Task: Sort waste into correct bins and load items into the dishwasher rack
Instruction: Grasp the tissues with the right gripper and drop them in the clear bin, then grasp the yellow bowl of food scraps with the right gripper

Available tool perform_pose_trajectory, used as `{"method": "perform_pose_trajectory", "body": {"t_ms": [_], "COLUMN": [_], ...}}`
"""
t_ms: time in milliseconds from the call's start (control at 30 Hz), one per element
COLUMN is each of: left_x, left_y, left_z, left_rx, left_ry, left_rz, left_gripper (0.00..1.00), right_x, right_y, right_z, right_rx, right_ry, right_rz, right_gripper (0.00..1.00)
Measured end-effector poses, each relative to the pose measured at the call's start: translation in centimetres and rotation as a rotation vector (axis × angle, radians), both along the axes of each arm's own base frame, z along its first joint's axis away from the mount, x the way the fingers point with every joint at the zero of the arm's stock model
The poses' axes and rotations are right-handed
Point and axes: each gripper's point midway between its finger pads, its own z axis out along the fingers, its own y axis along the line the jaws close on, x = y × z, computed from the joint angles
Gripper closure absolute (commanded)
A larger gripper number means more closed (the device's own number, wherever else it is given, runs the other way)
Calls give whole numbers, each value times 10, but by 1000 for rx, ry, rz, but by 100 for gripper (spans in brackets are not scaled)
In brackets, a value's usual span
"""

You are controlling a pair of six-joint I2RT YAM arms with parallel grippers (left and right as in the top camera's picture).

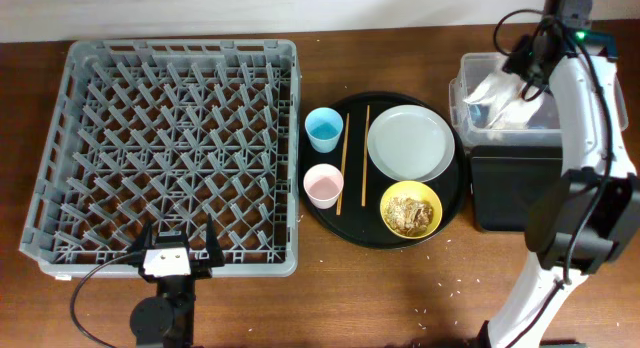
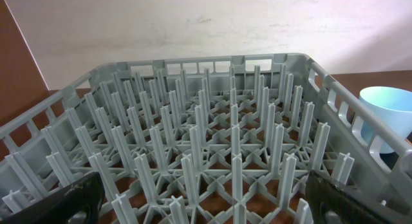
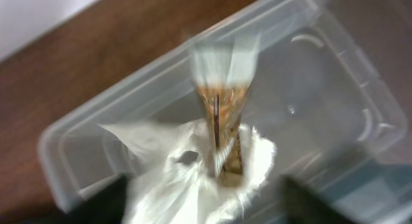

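Note:
The crumpled white napkins with the brown-gold wrapper are in the clear tub, blurred in the right wrist view. My right gripper is above the tub, its jaws wide apart on either side of the napkins. The black tray bin sits in front of the tub. The plate, yellow bowl with food scraps, blue cup, pink cup and two chopsticks rest on the round black tray. My left gripper is open and empty at the dishwasher rack's front edge.
The rack fills the left wrist view, with the blue cup just past its right wall. A few rice grains lie on the wooden table in front of the round tray. A white wall runs along the table's back edge.

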Motion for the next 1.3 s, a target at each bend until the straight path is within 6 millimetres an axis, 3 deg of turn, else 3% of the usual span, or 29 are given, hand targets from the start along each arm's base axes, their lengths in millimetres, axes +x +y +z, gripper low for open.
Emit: {"method": "perform_pose_trajectory", "body": {"t_ms": [200, 300, 367, 400, 433, 500, 600, 633, 700, 733, 867, 1033, 1133, 1200, 1267, 1300], "left_x": [0, 0, 0, 0, 0, 0, 0, 0, 0, 0, 0, 0, 0, 0, 0, 0], "left_y": [0, 0, 0, 0, 0, 0, 0, 0, 0, 0, 0, 0, 0, 0, 0, 0], "left_z": [0, 0, 0, 0, 0, 0, 0, 0, 0, 0, 0, 0, 0, 0, 0, 0], "left_rx": [0, 0, 0, 0, 0, 0, 0, 0, 0, 0, 0, 0, 0, 0, 0, 0], "left_ry": [0, 0, 0, 0, 0, 0, 0, 0, 0, 1, 0, 0, 0, 0, 1, 0], "left_rz": [0, 0, 0, 0, 0, 0, 0, 0, 0, 0, 0, 0, 0, 0, 0, 0], "left_gripper": [1, 1, 1, 1, 1, 1, 1, 1, 1, 1, 1, 1, 1, 1, 1, 1], "right_x": [-3, -72, -119, -137, -142, -154, -161, -170, -177, -193, -214, -218, -227, -226, -202, -197], "right_y": [35, 111, 168, 195, 210, 236, 264, 275, 282, 282, 273, 270, 271, 271, 282, 285], "right_z": [6, 104, 141, 140, 133, 99, 32, -4, -37, -66, -105, -120, -118, -100, -63, -58], "right_rx": [132, 265, 288, 296, 295, 299, 257, 245, 227, 196, 156, 139, 132, 130, 143, 148], "right_ry": [12, -16, 0, 48, 81, 200, 324, 380, 404, 463, 523, 526, 561, 591, 497, 470], "right_rz": [149, 347, 479, 546, 581, 634, 669, 691, 704, 706, 699, 704, 723, 721, 703, 696], "right_gripper": [12, 12, 14, 15, 18, 32, 50, 55, 56, 57, 64, 64, 63, 59, 59, 59]}}
